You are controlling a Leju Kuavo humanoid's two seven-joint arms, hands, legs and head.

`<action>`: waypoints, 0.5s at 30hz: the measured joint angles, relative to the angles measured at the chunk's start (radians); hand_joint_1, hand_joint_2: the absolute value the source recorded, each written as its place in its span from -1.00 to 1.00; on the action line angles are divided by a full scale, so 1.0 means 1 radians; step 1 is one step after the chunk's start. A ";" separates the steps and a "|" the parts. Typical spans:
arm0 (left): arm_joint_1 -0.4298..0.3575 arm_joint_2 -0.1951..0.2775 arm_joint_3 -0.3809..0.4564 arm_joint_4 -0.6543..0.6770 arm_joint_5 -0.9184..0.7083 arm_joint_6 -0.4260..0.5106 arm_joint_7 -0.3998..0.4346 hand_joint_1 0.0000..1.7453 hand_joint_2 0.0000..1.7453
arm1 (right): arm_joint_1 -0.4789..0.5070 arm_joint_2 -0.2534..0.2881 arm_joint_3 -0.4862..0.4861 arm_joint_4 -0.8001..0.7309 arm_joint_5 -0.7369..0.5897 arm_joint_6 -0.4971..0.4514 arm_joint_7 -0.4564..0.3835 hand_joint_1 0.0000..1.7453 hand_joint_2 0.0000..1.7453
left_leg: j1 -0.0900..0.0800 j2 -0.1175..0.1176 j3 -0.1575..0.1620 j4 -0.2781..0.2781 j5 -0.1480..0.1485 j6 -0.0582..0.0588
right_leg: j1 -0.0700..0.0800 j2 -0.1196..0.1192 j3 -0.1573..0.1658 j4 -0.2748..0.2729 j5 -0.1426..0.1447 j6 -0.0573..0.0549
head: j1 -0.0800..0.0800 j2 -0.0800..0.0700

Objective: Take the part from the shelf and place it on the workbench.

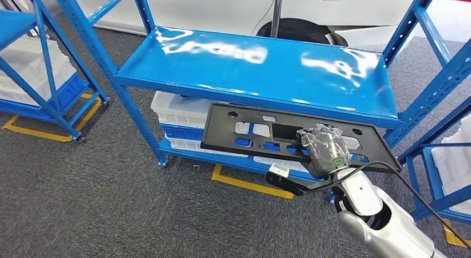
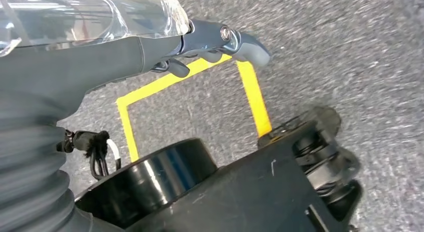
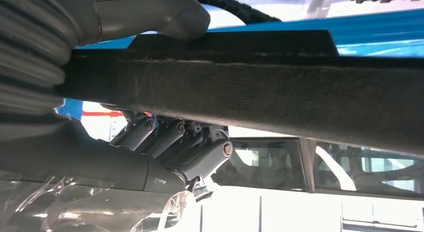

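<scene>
One part point(image 1: 289, 137) in right hand point(image 1: 325, 151).

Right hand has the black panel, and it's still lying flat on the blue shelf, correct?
Not quite. The right hand does grip the black panel, but the head view shows it off the blue shelf, held in front of and below the deck.

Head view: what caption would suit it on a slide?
Right robot hand holds a flat black part in front of the blue shelf.
</scene>
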 joint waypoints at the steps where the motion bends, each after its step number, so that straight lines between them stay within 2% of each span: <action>1: -0.001 0.000 0.000 0.000 0.001 0.001 0.000 -1.00 1.00 | 0.000 0.000 0.000 0.000 -0.003 0.000 -0.001 1.00 1.00 | 0.003 0.000 -0.022 0.078 -0.050 -0.005 | 0.000 0.000 -0.012 0.001 0.009 -0.003 | 0.000 0.000; 2: -0.002 0.000 0.000 0.000 0.002 0.001 0.000 -1.00 1.00 | 0.000 0.000 0.000 0.000 -0.005 0.000 -0.002 1.00 1.00 | 0.006 0.000 -0.037 0.147 -0.083 -0.010 | 0.000 -0.001 -0.025 0.001 0.019 -0.003 | -0.001 0.000; 3: -0.003 0.000 0.000 0.000 0.002 0.002 0.000 -1.00 1.00 | 0.000 0.000 0.000 0.000 -0.007 -0.001 -0.004 1.00 1.00 | 0.008 0.000 -0.039 0.190 -0.091 -0.013 | 0.000 -0.001 -0.037 0.003 0.028 -0.002 | -0.001 0.000; 4: -0.004 0.000 0.000 0.000 0.003 0.002 0.000 -1.00 1.00 | 0.000 0.000 0.000 0.000 -0.009 -0.001 -0.006 1.00 1.00 | 0.010 0.000 -0.023 0.196 -0.076 -0.015 | 0.000 -0.001 -0.050 0.005 0.036 0.000 | -0.001 0.000; 5: -0.004 0.000 0.000 0.000 0.003 0.002 0.000 -1.00 1.00 | -0.001 0.000 0.000 0.000 -0.010 -0.001 -0.007 1.00 1.00 | 0.011 0.000 0.010 0.164 -0.048 -0.015 | 0.000 0.000 -0.062 0.007 0.044 0.002 | -0.001 0.000; 6: -0.005 0.000 0.000 0.000 0.003 0.003 0.000 -1.00 1.00 | -0.004 0.001 0.000 0.000 -0.011 0.000 -0.009 1.00 1.00 | 0.012 0.000 0.058 0.099 -0.020 -0.014 | 0.000 0.001 -0.073 0.009 0.052 0.006 | -0.001 0.000; 7: -0.007 0.000 0.000 0.000 0.003 0.003 0.000 -1.00 1.00 | -0.008 0.000 -0.001 0.001 -0.011 0.000 -0.010 1.00 1.00 | 0.011 0.000 0.112 0.017 -0.004 -0.012 | 0.001 0.001 -0.083 0.011 0.059 0.011 | -0.001 0.000; 8: -0.010 0.000 0.000 0.000 0.003 0.003 0.000 -1.00 1.00 | -0.014 0.000 -0.002 0.001 -0.011 0.000 -0.011 1.00 1.00 | 0.010 -0.001 0.157 -0.059 -0.001 -0.007 | 0.002 0.001 -0.090 0.013 0.068 0.016 | 0.000 0.000; 9: -0.013 0.000 0.000 0.000 0.004 0.003 0.000 -1.00 1.00 | -0.021 0.000 -0.003 0.001 -0.011 0.000 -0.011 1.00 1.00 | 0.008 -0.001 0.187 -0.114 -0.006 -0.002 | 0.003 0.001 -0.097 0.014 0.077 0.022 | 0.000 0.000; 10: -0.015 0.000 0.000 0.000 0.005 0.003 0.000 -1.00 1.00 | -0.027 0.000 -0.004 0.002 -0.010 0.000 -0.012 1.00 1.00 | 0.004 -0.002 0.197 -0.143 -0.011 0.004 | 0.004 0.001 -0.104 0.013 0.087 0.027 | 0.000 0.000; 12: -0.013 0.000 0.000 0.000 0.008 0.002 0.001 -1.00 1.00 | -0.033 0.000 -0.004 0.004 -0.010 0.000 -0.014 1.00 1.00 | 0.003 -0.001 0.184 -0.152 0.000 0.020 | 0.001 0.001 -0.117 0.014 0.097 0.038 | 0.000 0.000; 13: -0.011 0.000 0.000 0.000 0.010 0.002 0.001 -1.00 1.00 | -0.033 0.000 -0.004 0.005 -0.010 0.000 -0.014 1.00 1.00 | 0.003 -0.001 0.174 -0.151 0.009 0.029 | -0.001 0.001 -0.128 0.029 0.078 0.043 | 0.001 0.000; 14: -0.009 0.000 0.000 0.000 0.011 0.002 0.001 -1.00 1.00 | -0.033 -0.001 -0.004 0.006 -0.010 0.001 -0.015 1.00 1.00 | 0.004 0.000 0.163 -0.152 0.021 0.038 | -0.003 0.002 -0.142 0.063 0.041 0.047 | 0.002 0.000; 15: -0.009 0.000 0.000 0.000 0.012 0.002 0.001 -1.00 1.00 | -0.033 -0.001 -0.004 0.008 -0.009 0.001 -0.015 1.00 1.00 | 0.004 0.001 0.152 -0.152 0.031 0.043 | -0.004 0.002 -0.161 0.120 -0.012 0.050 | 0.003 0.000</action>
